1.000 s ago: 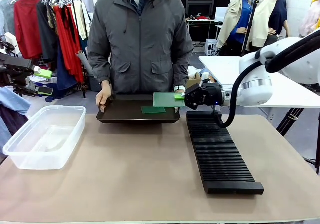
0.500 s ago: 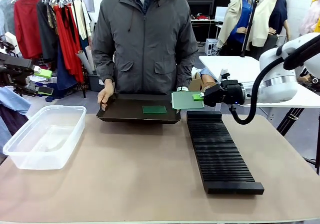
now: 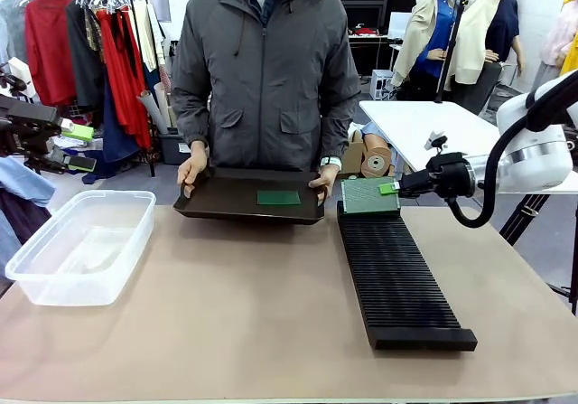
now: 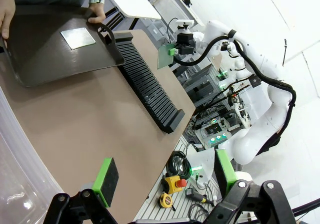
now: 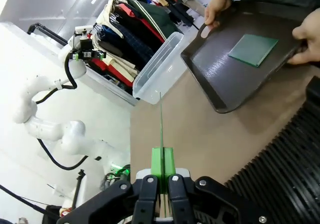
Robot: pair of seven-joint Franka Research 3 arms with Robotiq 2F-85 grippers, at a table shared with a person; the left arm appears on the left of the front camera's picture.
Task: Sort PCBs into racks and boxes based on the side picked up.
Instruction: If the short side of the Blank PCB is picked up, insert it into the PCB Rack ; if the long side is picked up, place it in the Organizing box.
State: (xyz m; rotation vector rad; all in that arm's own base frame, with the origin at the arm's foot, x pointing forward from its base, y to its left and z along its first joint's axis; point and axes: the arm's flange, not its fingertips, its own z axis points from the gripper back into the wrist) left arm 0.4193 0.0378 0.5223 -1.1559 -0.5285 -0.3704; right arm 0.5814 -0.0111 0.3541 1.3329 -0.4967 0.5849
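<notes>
My right gripper (image 3: 389, 188) is shut on one edge of a green PCB (image 3: 368, 196), holding it upright with its dotted face toward the camera, just above the far end of the long black slotted rack (image 3: 397, 273). The right wrist view shows this PCB (image 5: 161, 126) edge-on between the shut green pads (image 5: 162, 165). Another PCB (image 3: 278, 198) lies flat on the shallow black tray (image 3: 217, 207), which a person holds in both hands at the table's far edge. At the far left my left gripper (image 3: 79, 148) hovers open and empty, pads (image 4: 106, 180) wide apart, beside the clear box (image 3: 81, 246).
The person's hands (image 3: 189, 173) grip both ends of the tray. A clothes rail stands behind the box. A white table (image 3: 424, 124) with cardboard rolls sits behind my right arm. Bare tan tabletop (image 3: 235, 305) lies between box and rack.
My right gripper has carried the PCB from above the tray to the right and turned it upright over the rack's far end. The left arm has stayed still.
</notes>
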